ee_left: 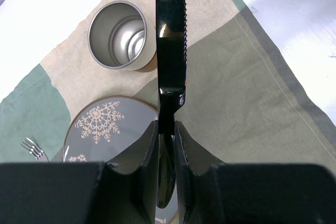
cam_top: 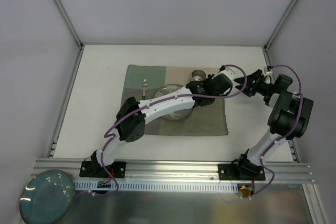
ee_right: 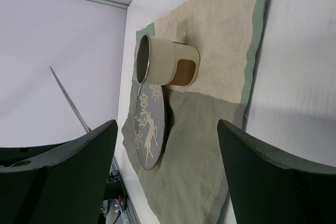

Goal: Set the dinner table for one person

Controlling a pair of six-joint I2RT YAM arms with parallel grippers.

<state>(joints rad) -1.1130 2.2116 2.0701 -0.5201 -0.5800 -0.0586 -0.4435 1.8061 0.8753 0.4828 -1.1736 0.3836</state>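
Left gripper (ee_left: 167,129) clenched on serrated knife (ee_left: 171,40), cup (ee_left: 118,35) at knife's 10 o'clock; right gripper (ee_right: 167,140) released, fingers spread wide.

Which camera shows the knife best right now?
Left wrist: the knife fills the centre, serrated edge clear, clamped in the left tool. Top external: it cannot be made out under the left arm. Right wrist: only a thin blade at the left.

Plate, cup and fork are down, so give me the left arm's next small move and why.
Probably hold the knife still for the right gripper to take, then release. The left gripper is shut on the knife and the right one is open nearby; the fork already lies left of the plate.
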